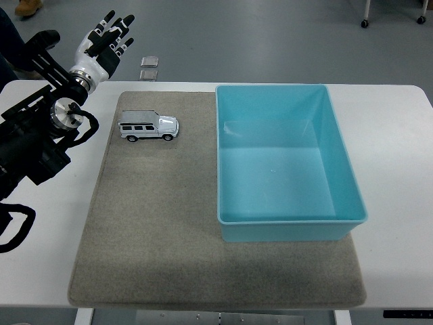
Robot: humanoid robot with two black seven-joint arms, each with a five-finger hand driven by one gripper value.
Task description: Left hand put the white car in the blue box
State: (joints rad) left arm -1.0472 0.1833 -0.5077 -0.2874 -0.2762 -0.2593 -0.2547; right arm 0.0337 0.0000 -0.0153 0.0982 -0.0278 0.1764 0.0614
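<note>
White car — standing on its wheels on the grey mat, near the mat's far left corner, apart from the blue box to its right. Left hand — raised beyond the table's far left corner, fingers spread wide, holding nothing.

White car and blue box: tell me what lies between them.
Nothing but a bare strip of the grey mat, as the head view shows. The white car sits left of the blue box, apart from it.
</note>
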